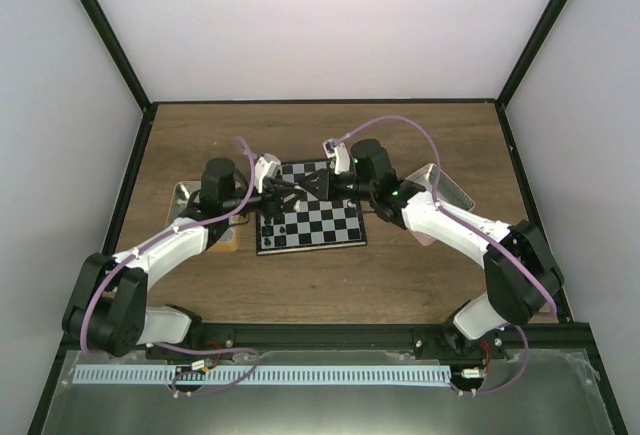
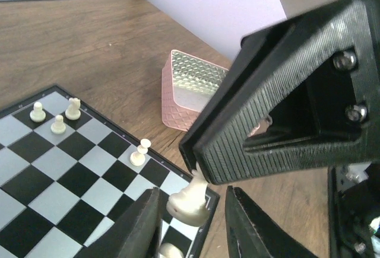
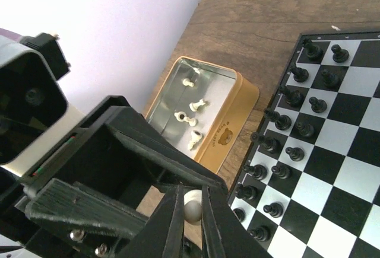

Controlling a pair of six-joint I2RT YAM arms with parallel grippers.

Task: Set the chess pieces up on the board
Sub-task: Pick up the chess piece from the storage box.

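Left wrist: right end effector point(image 2: 196, 174) grips a cream chess piece point(image 2: 189, 206) inside the released left end effector point(image 2: 193, 213).

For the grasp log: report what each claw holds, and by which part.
Right claw pinches a cream chess piece by its top end. Left claw flanks its lower part with a gap showing, so no firm hold there.

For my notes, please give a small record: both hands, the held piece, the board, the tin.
right hand: shut on the white piece
left hand: open, fingers either side of that piece
board: black pieces in two rows along one edge
tan tin: four white pieces inside
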